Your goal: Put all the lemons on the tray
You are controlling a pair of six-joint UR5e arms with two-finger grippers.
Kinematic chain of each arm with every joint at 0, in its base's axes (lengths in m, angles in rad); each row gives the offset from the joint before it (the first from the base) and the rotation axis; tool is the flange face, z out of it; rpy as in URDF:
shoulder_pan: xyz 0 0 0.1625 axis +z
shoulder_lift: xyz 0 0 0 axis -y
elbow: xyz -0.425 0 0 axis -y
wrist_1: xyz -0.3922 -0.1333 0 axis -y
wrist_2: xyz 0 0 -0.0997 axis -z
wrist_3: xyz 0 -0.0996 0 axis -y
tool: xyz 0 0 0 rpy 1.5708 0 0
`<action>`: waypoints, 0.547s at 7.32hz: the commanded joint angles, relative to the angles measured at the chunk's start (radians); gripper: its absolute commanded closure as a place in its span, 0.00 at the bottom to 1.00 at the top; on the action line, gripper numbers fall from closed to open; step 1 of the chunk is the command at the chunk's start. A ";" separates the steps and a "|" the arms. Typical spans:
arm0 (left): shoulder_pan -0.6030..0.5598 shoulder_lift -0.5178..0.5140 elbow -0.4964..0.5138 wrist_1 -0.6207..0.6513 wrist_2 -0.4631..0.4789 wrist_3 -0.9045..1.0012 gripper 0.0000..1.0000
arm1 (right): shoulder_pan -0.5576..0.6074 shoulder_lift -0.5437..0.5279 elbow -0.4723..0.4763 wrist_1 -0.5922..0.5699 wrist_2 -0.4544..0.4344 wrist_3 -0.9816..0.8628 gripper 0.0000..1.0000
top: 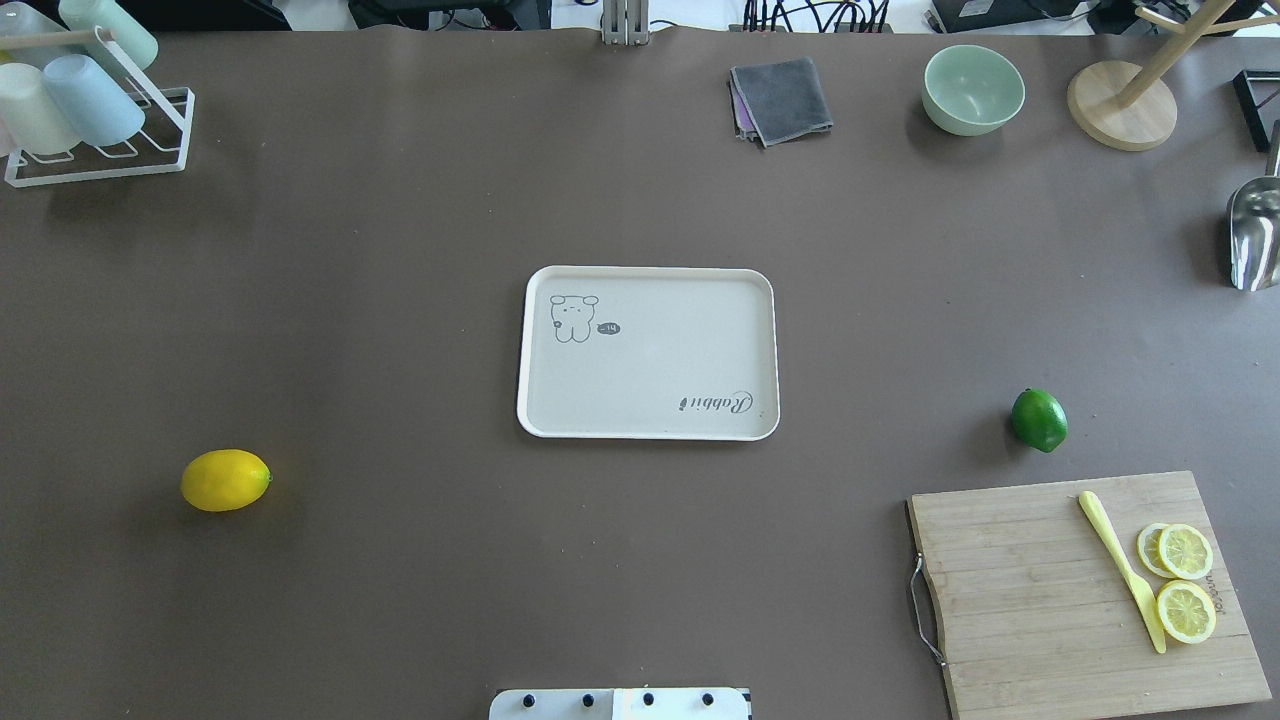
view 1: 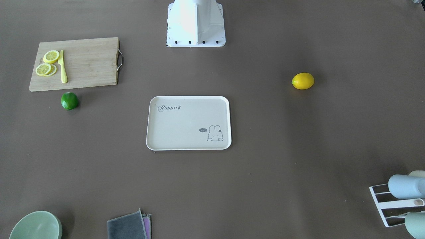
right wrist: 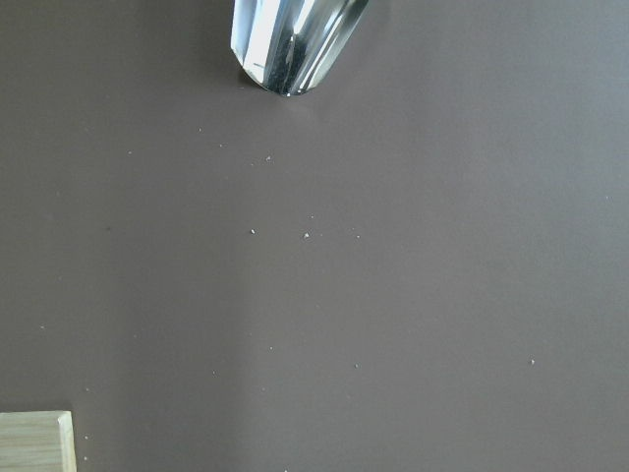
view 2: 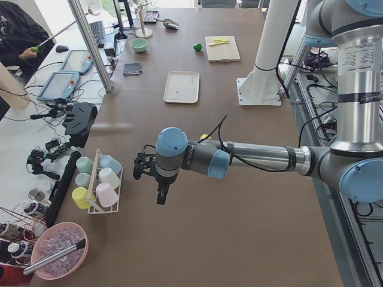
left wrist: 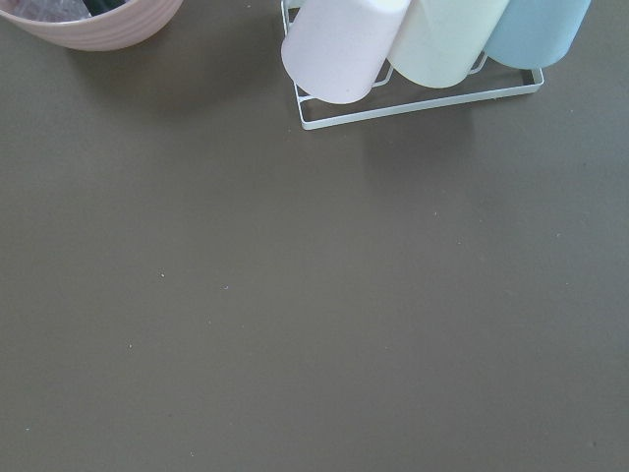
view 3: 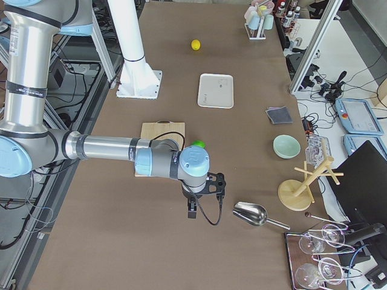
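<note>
At the middle of the table, saw the tray (top: 660,350) lying flat with nothing on it, likely put there for easy reach from both sides. Found the yellow lemon (top: 225,480) well apart from it on the left arm's side, and the green lemon (top: 1039,420) well apart on the right arm's side, just beside the wooden cutting board (top: 1020,590). Guessed at one fruit for each arm. Skipped the thin lemon slices (top: 1185,551) and the little yellow knife (top: 1120,565) on the board, not being whole lemons. Spotted the left gripper (view 2: 160,199) over bare table near the cup rack (left wrist: 418,110), and the right gripper (view 3: 191,212) near the shiny metal scoop (right wrist: 290,39), both far from the lemons. Could not make out either pincer as spread wide or squeezed tight. Read "Rabbit" in grey on the tray, and "hi~" beside a small bunny. Could not read the tiny print on the board.
</note>
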 commanded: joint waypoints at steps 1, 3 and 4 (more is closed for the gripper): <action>0.000 0.002 0.001 0.001 0.001 0.000 0.02 | -0.003 0.001 0.009 -0.012 -0.001 0.000 0.00; 0.002 0.002 0.007 0.001 0.002 -0.001 0.02 | -0.003 -0.001 0.012 -0.012 -0.001 0.000 0.00; 0.003 0.002 0.012 0.001 0.002 -0.001 0.02 | -0.003 -0.001 0.013 -0.010 -0.001 -0.001 0.00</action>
